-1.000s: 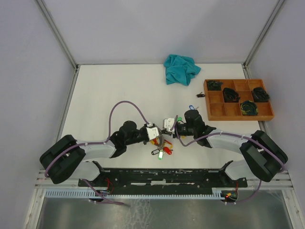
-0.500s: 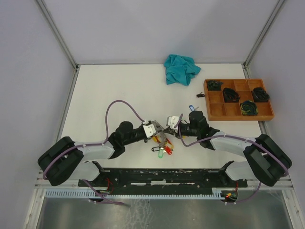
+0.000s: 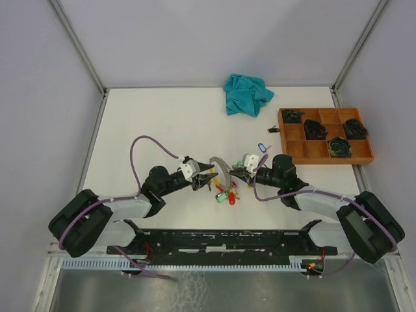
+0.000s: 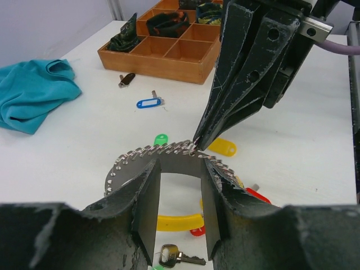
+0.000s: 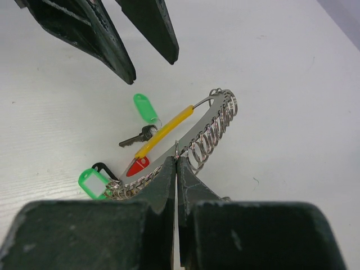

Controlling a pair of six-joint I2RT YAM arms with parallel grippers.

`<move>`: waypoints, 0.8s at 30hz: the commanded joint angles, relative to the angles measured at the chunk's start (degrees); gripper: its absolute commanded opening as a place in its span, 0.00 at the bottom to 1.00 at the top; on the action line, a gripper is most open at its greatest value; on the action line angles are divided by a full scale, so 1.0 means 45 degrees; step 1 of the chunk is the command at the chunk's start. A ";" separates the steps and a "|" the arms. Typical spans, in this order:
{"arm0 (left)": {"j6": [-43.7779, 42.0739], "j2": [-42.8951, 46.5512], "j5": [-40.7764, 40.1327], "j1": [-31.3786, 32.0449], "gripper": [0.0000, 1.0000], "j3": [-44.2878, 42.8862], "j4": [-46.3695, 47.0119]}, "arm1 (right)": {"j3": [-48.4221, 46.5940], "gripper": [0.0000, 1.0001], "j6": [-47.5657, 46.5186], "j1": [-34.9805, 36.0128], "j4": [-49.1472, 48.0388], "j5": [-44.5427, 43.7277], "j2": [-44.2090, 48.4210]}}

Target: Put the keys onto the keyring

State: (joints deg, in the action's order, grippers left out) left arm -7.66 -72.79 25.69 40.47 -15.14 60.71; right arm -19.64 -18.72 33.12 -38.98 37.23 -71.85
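Black fingers, pressed tight together, are how the right gripper [image 5: 176,164] shows from its own wrist. It pinches the thin silver wire of the keyring [image 5: 220,115], where a row of small split loops is strung along the arc. From the left wrist view, the same pinch is a narrow dark point meeting the top of the ring.

The left gripper [image 4: 180,169] stands opposite with its jaws part open. The ring's arc lies just past its fingertips, and I cannot tell whether either tip touches it. From above, the two grippers face each other over the near middle of the table [image 3: 149,123], with the ring arched between them.

Some of the keys [image 3: 225,194] hang from the raised ring, on the side toward the arm bases. Among the keys are a green tag [image 5: 146,108] beside a small silver key [image 5: 135,138], a long yellow piece [image 5: 164,131], a red tag [image 5: 136,166] and a second green tag [image 5: 93,183].

Farther out, a blue tag [image 3: 262,147] lies alone between the right gripper and a wooden tray [image 3: 296,151]. A small dark fob [image 3: 273,129] lies near the tray's far left corner. Some of the tray's compartments hold dark bundles. A teal cloth [image 3: 247,94] is crumpled at the far edge of the table.
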 commanded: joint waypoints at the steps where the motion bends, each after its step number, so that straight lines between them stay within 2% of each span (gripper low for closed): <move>1: 0.1074 -0.0400 0.0195 -0.0106 0.42 -0.0123 0.1047 | -0.0099 0.01 0.0467 -0.0144 -0.2238 0.1309 0.0192; 6: 0.1617 -0.1069 -0.0080 -0.0126 0.40 -0.0840 0.0617 | -0.0428 0.01 -0.1208 -0.0151 -0.0163 0.2427 0.0901; 12: 0.1771 -0.1723 -0.0147 -0.0216 0.38 -0.1632 -0.0010 | -0.1430 0.04 -0.4807 -0.0152 0.4355 0.2580 0.1982; 24: 0.2246 -0.4436 0.2086 -0.0214 0.36 -0.4196 -0.0114 | -0.1740 0.01 -0.7127 -0.0135 0.5234 0.2529 0.2109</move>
State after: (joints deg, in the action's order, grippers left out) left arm -0.49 -90.21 29.98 39.62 -29.87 57.74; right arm -24.45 -45.23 32.23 -15.49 46.63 -62.30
